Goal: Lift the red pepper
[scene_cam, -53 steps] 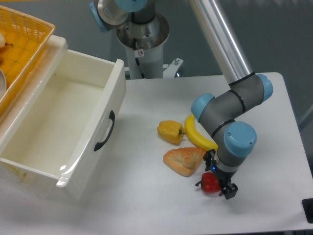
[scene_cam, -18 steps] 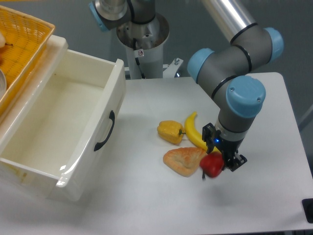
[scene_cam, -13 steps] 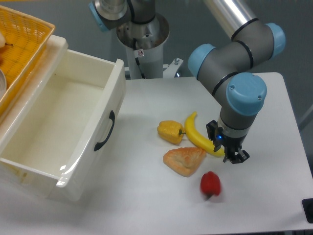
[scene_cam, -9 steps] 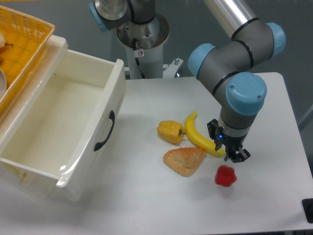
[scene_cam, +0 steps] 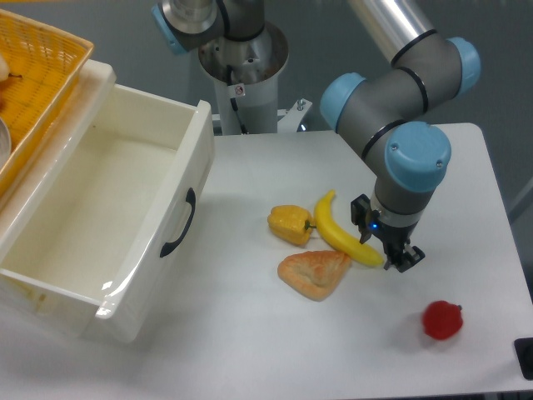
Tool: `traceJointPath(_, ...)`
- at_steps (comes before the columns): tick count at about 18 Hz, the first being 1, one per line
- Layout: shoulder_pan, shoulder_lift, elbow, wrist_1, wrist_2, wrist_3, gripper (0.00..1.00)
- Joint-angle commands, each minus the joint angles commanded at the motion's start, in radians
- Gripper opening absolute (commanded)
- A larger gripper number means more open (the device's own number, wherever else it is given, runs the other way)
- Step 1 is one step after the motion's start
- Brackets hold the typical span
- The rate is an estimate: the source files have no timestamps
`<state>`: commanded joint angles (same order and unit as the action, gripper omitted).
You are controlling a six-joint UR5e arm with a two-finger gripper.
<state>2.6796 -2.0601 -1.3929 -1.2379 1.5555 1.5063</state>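
White table (scene_cam: pixel 266 350) carrying an open white drawer (scene_cam: pixel 100 217) on the left. Gripper (scene_cam: pixel 390 257) above the banana (scene_cam: pixel 341 237), fingers empty, slightly apart. Bread wedge (scene_cam: pixel 315 273) and yellow pepper (scene_cam: pixel 290 223) beside it. Red pepper (scene_cam: pixel 441 320) alone near the right front edge, well apart from the gripper.

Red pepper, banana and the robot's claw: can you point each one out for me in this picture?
red pepper (scene_cam: pixel 441 321), fixed camera view, middle of its rounded body.
banana (scene_cam: pixel 337 237), fixed camera view, middle of its curved length.
gripper (scene_cam: pixel 390 257), fixed camera view, midway between the fingertips.
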Motion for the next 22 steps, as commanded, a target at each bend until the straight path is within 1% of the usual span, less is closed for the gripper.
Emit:
traceJointPath(2,0.038,-0.002,0.005,0.003,-0.023,0.012,0.99)
traceJointPath(5,0.062,-0.024,0.005,0.032,-0.023,0.061,0.99)
traceJointPath(7,0.075,-0.026,0.000,0.044,-0.022,0.067,0.99)
traceJointPath(10,0.094,-0.021,-0.014,0.046,-0.020,0.094,0.99)
traceJointPath(14,0.100,-0.023,-0.051,0.058,-0.022,0.161,0.99)
traceJointPath(22,0.100,-0.028,-0.057,0.064,-0.022,0.149,0.99)
